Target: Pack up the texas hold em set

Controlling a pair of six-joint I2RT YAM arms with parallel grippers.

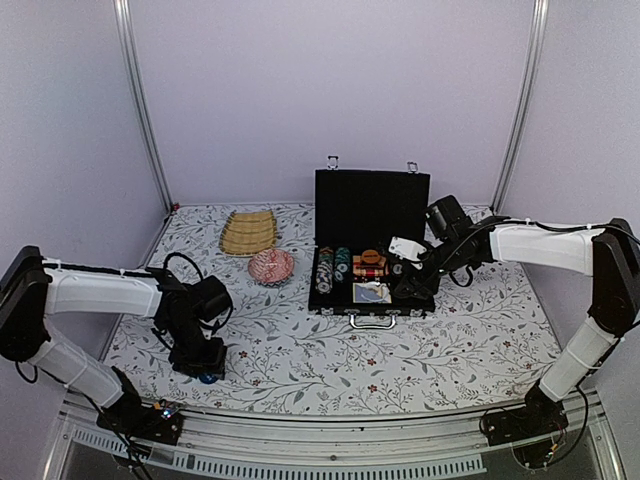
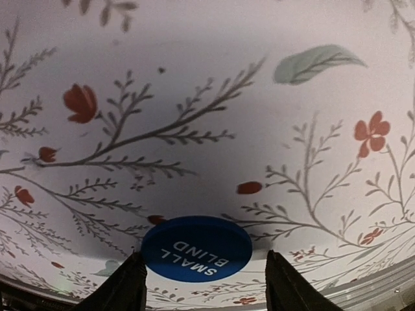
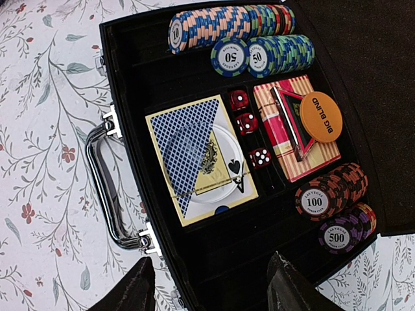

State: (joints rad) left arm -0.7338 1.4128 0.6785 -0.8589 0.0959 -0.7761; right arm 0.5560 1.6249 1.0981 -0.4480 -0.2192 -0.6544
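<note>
The black briefcase [image 1: 370, 215] stands open at the table's middle, lid upright. In the right wrist view its tray [image 3: 214, 253] holds rows of poker chips [image 3: 227, 26], more chips [image 3: 331, 201], a blue-backed card deck [image 3: 188, 139], red dice [image 3: 246, 123], a red deck [image 3: 279, 139] with a red triangle [image 3: 288, 107] and an orange "BIG BLIND" disc [image 3: 320, 116]. My right gripper [image 3: 211, 285] is open and empty above the tray's right end. A blue "SMALL BLIND" disc [image 2: 196, 249] lies flat on the cloth. My left gripper [image 2: 204, 288] is open, low over it [image 1: 205, 365], fingers either side.
A pink-red woven ball [image 1: 271, 265] sits left of the case. A tan slatted mat [image 1: 249, 232] lies behind it. The case's silver handle [image 3: 104, 188] faces the front. The blue disc lies near the table's front edge [image 1: 330, 412].
</note>
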